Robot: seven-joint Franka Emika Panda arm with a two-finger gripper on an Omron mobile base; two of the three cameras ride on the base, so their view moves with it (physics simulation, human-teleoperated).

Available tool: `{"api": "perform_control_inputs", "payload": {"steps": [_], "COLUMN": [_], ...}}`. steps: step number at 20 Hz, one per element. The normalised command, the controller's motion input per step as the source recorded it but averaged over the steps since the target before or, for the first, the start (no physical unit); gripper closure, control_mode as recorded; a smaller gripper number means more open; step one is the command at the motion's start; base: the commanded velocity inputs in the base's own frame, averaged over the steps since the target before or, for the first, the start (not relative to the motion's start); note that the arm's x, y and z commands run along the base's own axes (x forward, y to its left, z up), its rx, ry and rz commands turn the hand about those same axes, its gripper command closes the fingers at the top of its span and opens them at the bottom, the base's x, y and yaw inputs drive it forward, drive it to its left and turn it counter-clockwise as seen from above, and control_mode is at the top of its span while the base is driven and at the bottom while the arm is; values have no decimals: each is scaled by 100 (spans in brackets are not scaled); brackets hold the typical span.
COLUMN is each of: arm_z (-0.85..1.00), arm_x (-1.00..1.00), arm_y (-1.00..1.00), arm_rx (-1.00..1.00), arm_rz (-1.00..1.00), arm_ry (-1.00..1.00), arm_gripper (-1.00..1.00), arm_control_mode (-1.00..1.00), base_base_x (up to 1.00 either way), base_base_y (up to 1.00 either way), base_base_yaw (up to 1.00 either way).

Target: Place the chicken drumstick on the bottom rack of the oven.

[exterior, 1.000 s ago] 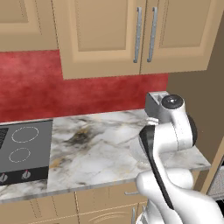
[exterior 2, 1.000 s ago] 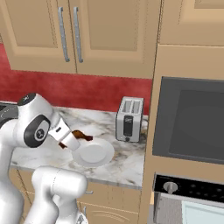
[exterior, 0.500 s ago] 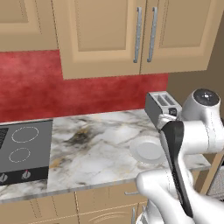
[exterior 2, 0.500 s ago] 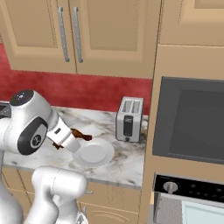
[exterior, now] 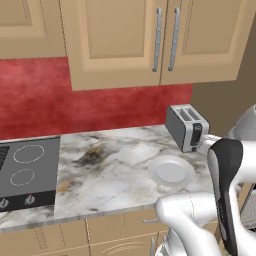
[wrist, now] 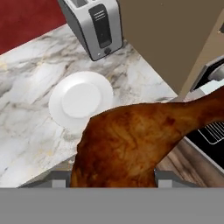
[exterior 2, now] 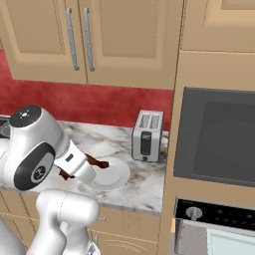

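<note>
The chicken drumstick (wrist: 131, 144) is seen close up in the hand view as a glossy reddish-brown piece of meat with a mottled skin, tapering to a thinner orange-brown bone end toward the right; it is pinched between the fingers (exterior 2: 79, 168), held in the air above the front edge of the desk (exterior: 110, 175), near the empty white plate (exterior: 171, 171). The desk is grey-veined marble, carrying a silver two-slot toaster (exterior: 186, 127) just behind the plate and a black cooktop (exterior: 25, 172) at the left. A red backsplash (exterior: 90, 102) and tan wall cabinets (exterior: 150, 40) are seen behind. A grey wire rack of the oven (wrist: 214, 131) is glimpsed low beside the drumstick. Compared with a second ago, the arm has been swung rightward, and the plate has been uncovered in the left base view.
</note>
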Motion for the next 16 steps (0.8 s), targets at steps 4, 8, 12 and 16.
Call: {"api": "perform_control_inputs", "payload": {"steps": [4, 8, 12, 16], "arm_z": [-21, -70, -59, -71], "arm_x": [-61, -65, -38, -3], "arm_y": [-23, -87, -100, -100], "arm_rx": [0, 2, 0, 0], "arm_rz": [0, 5, 8, 5], "arm_ry": [0, -7, -18, -3], "arm_gripper": [100, 100, 100, 100], "arm_control_mode": [-100, -100, -100, -100], "base_base_x": [0, 0, 0, 0], "base_base_y": [0, 0, 0, 0], "base_base_yaw": [0, 0, 0, 0]}}
